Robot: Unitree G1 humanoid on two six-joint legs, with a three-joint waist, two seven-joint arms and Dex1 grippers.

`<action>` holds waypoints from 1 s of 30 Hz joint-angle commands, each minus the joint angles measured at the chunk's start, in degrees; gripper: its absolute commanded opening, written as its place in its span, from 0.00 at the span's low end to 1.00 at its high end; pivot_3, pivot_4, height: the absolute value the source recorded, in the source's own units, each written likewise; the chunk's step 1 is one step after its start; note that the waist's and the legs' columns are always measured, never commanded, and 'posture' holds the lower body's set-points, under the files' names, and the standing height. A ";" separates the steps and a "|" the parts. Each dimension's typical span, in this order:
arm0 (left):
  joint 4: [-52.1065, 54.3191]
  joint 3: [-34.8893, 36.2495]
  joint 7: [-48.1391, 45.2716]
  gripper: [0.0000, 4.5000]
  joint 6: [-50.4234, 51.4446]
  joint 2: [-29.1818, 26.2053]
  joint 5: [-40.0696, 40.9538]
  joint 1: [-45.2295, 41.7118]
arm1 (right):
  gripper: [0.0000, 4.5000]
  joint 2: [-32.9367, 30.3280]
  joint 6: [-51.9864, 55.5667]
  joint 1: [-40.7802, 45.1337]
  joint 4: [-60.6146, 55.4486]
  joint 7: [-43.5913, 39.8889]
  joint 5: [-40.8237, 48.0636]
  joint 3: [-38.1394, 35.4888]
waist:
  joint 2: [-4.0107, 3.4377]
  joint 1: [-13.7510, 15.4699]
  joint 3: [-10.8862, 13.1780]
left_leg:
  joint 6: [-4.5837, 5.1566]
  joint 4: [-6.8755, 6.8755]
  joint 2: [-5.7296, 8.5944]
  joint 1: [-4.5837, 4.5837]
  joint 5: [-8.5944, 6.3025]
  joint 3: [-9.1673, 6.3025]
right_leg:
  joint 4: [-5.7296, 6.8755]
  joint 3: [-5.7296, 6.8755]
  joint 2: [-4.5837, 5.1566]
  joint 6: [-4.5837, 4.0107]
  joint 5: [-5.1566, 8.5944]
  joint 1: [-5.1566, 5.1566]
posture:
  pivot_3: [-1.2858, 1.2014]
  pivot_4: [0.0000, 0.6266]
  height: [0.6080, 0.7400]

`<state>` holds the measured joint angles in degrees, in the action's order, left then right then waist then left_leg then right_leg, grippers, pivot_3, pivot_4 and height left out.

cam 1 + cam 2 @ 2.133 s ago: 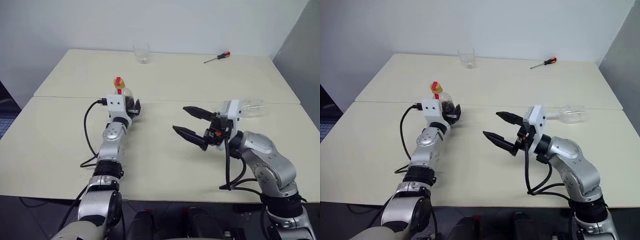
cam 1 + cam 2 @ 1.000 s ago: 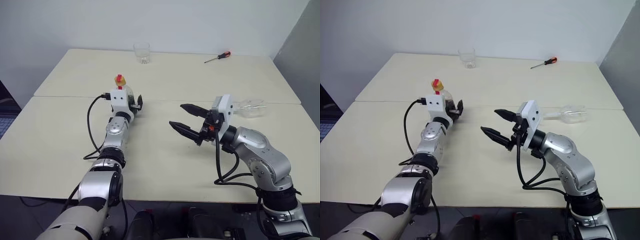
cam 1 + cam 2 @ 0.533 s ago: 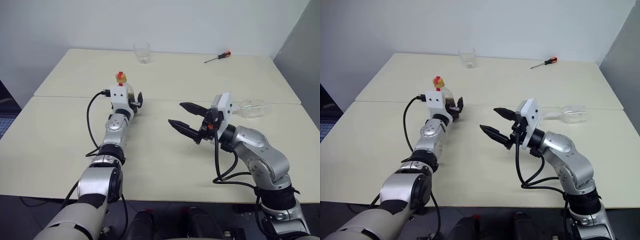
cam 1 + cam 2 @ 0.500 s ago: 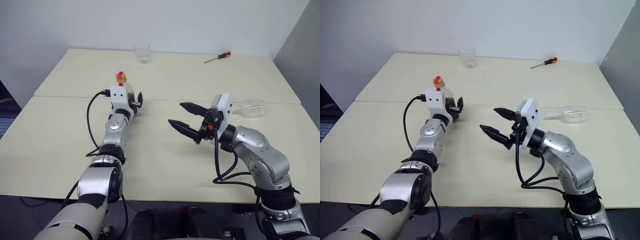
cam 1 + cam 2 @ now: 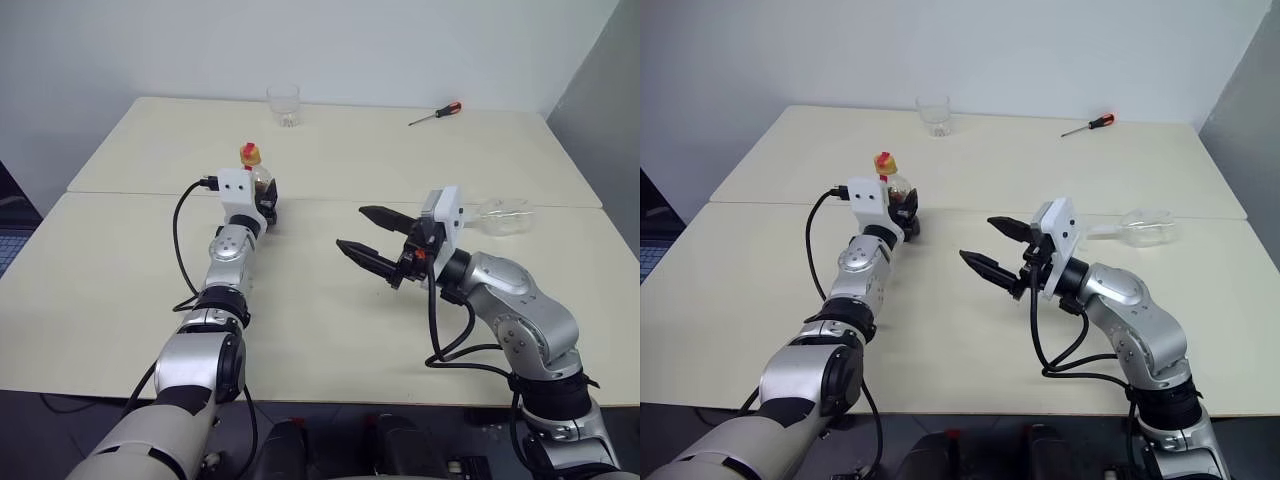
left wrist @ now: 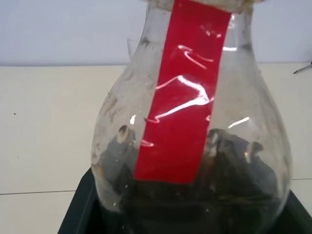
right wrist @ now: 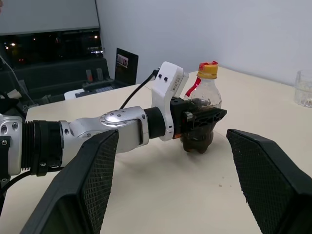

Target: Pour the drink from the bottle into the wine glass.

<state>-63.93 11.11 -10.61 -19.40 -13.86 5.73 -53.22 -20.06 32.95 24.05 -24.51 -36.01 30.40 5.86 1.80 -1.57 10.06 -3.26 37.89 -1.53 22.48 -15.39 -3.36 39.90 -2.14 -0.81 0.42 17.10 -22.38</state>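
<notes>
Left wrist view puts you against the bottle (image 6: 195, 146): rounded clear plastic, glossy red label strip, dark drink (image 6: 234, 170) pooled low, standing on the smooth cream counter (image 5: 330, 330). Your left gripper (image 7: 202, 117) is closed around its body; your right gripper (image 5: 365, 240) hovers mid-counter, spread wide and empty, with the wine glass (image 5: 503, 214) lying beyond it at the right.

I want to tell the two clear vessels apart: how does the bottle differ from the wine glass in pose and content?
The bottle stands upright, while the wine glass lies on its side. The bottle holds dark drink; the wine glass looks empty. The left gripper is around the bottle; nothing touches the wine glass. Both are clear and rest on the table.
</notes>
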 commanded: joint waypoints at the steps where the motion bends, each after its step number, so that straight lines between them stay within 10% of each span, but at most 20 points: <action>1: 1.62 0.28 -0.59 0.46 -1.55 -0.39 0.30 -1.06 | 0.84 0.19 -0.36 1.18 -1.34 0.21 0.55 -0.51 | 0.00 0.00 0.00 | 0.00 0.00 0.00 0.01 0.00 0.00 | 0.00 0.00 0.00 0.00 0.00 0.00 | 0.52 0.24 1.00; 7: 10.66 -1.58 -8.26 0.44 2.46 0.60 1.63 4.33 | 0.84 0.02 -0.70 2.92 0.87 0.03 -0.71 -0.24 | -0.02 -0.08 0.01 | 0.00 0.00 -0.02 0.01 0.00 0.01 | 0.00 -0.01 0.00 0.00 0.00 -0.01 | 0.52 0.24 1.00; 19: 64.62 -12.68 -25.08 0.44 34.39 -2.14 12.58 27.68 | 0.84 5.03 4.72 20.96 18.31 -3.74 1.17 0.26 | -0.19 -0.29 0.12 | -0.01 0.01 -0.18 -0.02 0.01 -0.08 | 0.08 -0.05 0.15 -0.03 -0.01 -0.03 | 0.52 0.24 1.00; 30: 71.44 -13.91 -28.57 0.44 39.96 -3.57 14.93 28.30 | 0.84 7.54 8.69 26.84 23.99 -8.14 2.29 0.06 | -0.28 -0.13 0.20 | 0.01 0.01 -0.15 0.04 0.00 -0.09 | 0.03 -0.01 0.14 -0.03 0.00 -0.04 | 0.52 0.24 1.00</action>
<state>4.28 -2.60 -38.36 21.18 -17.34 19.36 -23.93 -12.78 41.10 48.92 0.18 -43.60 31.07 6.94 1.52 -1.69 10.26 -3.25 37.90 -1.68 22.52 -15.39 -3.44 39.93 -2.16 -0.67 0.39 17.09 -22.42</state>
